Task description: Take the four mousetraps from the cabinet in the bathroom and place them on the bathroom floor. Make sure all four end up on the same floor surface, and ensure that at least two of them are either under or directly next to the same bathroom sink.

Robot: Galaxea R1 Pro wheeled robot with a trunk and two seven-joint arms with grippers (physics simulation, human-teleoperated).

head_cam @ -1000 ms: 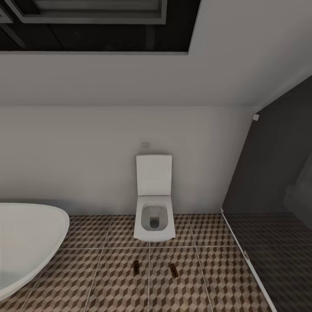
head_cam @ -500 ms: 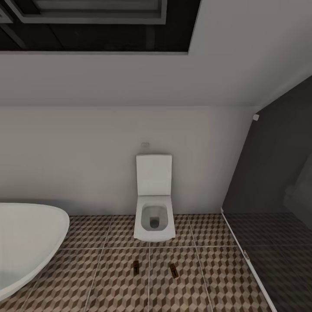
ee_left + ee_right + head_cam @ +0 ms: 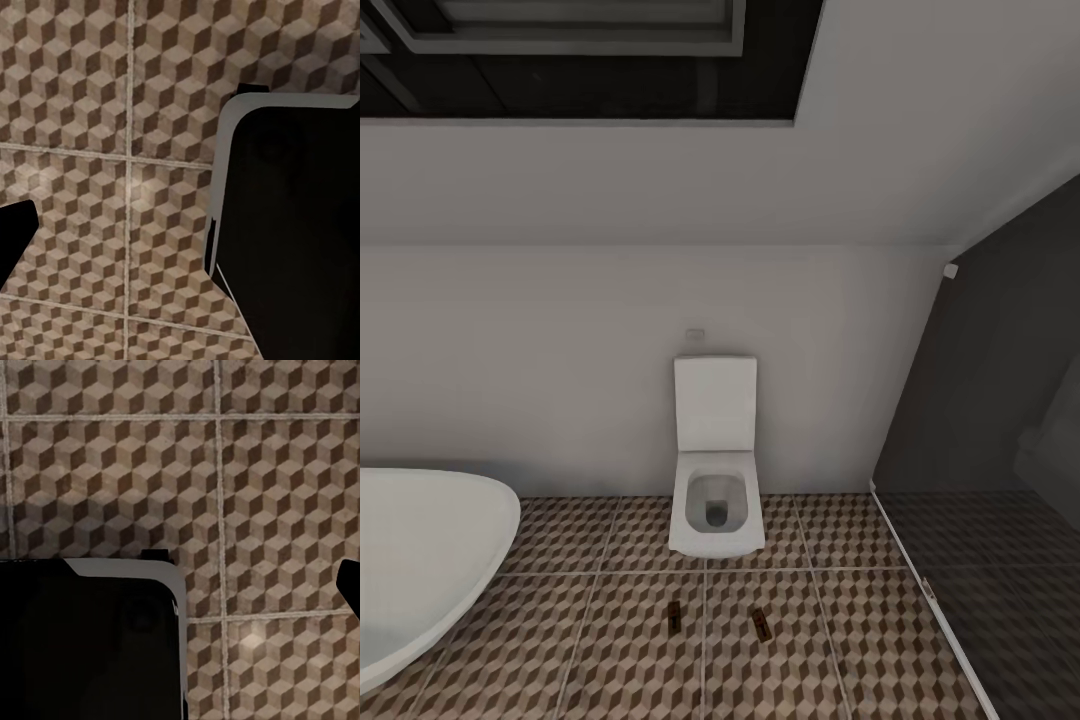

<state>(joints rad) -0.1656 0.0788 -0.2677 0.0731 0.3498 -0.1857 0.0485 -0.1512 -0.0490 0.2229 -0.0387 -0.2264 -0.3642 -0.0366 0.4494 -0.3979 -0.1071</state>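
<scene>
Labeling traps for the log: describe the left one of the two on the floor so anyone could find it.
Find the white toilet against the back wall, then look down to the cube-patterned bathroom floor in front of it. Two small brown mousetraps lie there; the left mousetrap lies left of the grout line and points almost straight at the toilet, while the right mousetrap is angled.

In the head view, open bathroom floor (image 3: 610, 650) spans the lower middle of the frame. The bathtub (image 3: 420, 560) blocks the lower left, the toilet (image 3: 716, 500) stands against the wall at centre, and a dark shower partition (image 3: 980, 420) closes the right. Two mousetraps (image 3: 675, 617) (image 3: 763, 624) lie apart on the tiles just before the toilet.
</scene>
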